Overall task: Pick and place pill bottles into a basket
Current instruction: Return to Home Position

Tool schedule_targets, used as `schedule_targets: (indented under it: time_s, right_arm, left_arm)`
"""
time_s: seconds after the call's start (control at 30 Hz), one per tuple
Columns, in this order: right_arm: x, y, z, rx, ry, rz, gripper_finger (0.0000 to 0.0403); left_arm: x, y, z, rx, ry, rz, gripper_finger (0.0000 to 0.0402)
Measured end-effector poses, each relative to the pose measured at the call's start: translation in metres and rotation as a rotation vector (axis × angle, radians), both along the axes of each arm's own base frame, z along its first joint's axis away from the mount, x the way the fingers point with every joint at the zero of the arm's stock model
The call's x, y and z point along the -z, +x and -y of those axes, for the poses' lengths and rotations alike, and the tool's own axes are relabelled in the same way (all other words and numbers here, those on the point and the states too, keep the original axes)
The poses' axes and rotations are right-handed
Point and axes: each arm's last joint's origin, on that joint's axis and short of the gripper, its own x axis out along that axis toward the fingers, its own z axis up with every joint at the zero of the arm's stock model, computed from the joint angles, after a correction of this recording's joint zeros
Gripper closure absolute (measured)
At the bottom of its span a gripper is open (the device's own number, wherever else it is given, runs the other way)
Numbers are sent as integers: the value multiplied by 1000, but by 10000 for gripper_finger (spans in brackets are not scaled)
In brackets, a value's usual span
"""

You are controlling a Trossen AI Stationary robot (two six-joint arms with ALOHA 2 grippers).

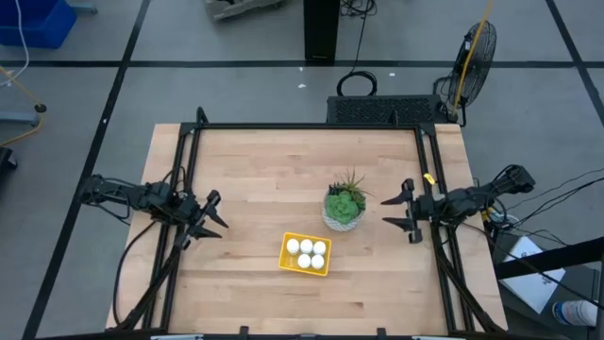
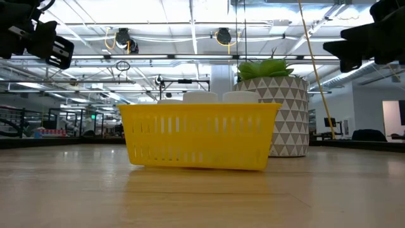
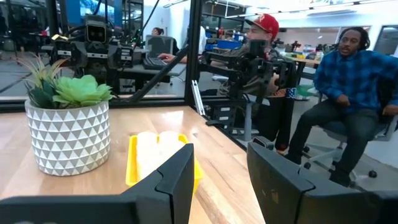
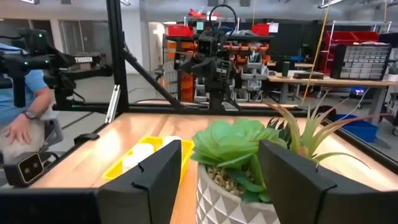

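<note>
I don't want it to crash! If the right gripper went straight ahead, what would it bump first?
Probably the potted plant: the open right gripper points right at it, and the yellow basket sits off to one side.

- My left gripper (image 3: 219, 158) has dark, matt fingers that look like moulded plastic with smooth, flat faces; my right gripper (image 4: 219, 152) has the same finish.
- The table (image 1: 283, 170) under both grippers is pale planked wood, smooth with a soft satin sheen.
- The basket (image 2: 199, 136) between my grippers is bright yellow plastic, slotted and slightly glossy.
- The pill bottles (image 1: 306, 252) in it look like smooth white plastic.
- The pot (image 2: 288, 114) just ahead of my right gripper looks like matt ceramic, printed with grey triangles.
- Its plant (image 4: 233, 140) has smooth, waxy leaves.
- The frame (image 1: 311, 126) behind both grippers is black matt metal.
</note>
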Motion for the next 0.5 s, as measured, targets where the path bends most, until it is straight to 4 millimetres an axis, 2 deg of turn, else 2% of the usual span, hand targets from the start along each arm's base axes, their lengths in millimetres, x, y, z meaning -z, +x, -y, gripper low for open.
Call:
schedule_targets:
  time_s: [0.5]
  right_arm:
    - [-1, 0, 0, -1, 2, 6, 195]
  left_arm:
    - [0, 0, 0, 0, 0, 1, 249]
